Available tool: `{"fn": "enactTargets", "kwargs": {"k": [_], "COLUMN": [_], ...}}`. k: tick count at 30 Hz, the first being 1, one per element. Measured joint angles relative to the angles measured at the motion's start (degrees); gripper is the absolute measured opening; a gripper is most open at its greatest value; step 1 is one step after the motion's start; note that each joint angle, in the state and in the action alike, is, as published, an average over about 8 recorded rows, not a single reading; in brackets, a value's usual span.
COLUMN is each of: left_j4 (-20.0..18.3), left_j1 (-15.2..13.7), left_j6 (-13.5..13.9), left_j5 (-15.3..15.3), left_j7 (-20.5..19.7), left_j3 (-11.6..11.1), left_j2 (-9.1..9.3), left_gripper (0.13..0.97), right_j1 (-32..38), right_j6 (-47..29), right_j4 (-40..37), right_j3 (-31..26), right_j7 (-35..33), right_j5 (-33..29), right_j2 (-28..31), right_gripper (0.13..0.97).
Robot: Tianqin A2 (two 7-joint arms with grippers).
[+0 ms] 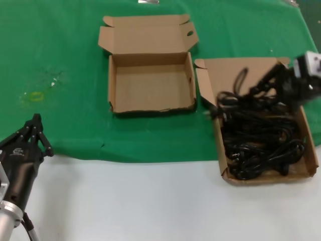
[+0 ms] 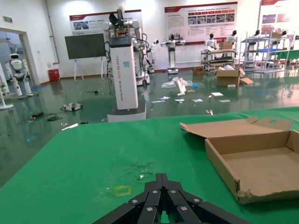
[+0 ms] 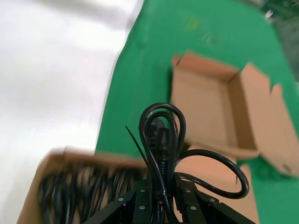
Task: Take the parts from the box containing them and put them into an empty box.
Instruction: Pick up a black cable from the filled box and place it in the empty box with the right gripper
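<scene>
A full cardboard box (image 1: 312, 159) at the right holds a pile of black power cords (image 1: 261, 140). My right gripper (image 1: 262, 86) hangs over that box's far part, shut on one looped power cord (image 3: 161, 140) lifted above the pile; the box with the cords shows below in the right wrist view (image 3: 32, 186). The empty box (image 1: 150, 83) stands open left of it, flap lid folded back; it also shows in the right wrist view (image 3: 205, 107) and the left wrist view (image 2: 261, 168). My left gripper (image 1: 36, 120) is shut and empty, parked at the near left over the green mat's edge.
A green mat (image 1: 60, 60) covers the far part of the table; a white strip (image 1: 130, 201) runs along the near edge. A faint yellow mark (image 1: 36, 96) lies on the mat at left. A factory hall with other robots (image 2: 124, 56) shows behind.
</scene>
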Motion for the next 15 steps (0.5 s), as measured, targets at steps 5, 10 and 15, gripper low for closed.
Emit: {"fn": "enactTargets", "kwargs": {"k": [5,10,15], "left_j4": [0.0,0.0,0.0], "left_j1": [0.0,0.0,0.0], "left_j6": [0.0,0.0,0.0], "left_j5": [0.0,0.0,0.0], "left_j7": [0.0,0.0,0.0], "left_j3": [0.0,0.0,0.0], "left_j2": [0.0,0.0,0.0], "left_gripper": [0.144,0.144,0.144], "right_j1": [2.3,4.6,7.4], "right_j6": [-0.9,0.1,2.6], "right_j4": [-1.2,-5.0,-11.8], "right_j3": [0.1,-0.4,-1.1], "right_j7": [4.0,5.8,5.4], "right_j5": [1.3,1.5,1.0], "right_j2": [-3.2,-7.5,-12.7], "right_gripper": [0.227,0.226,0.226]}}
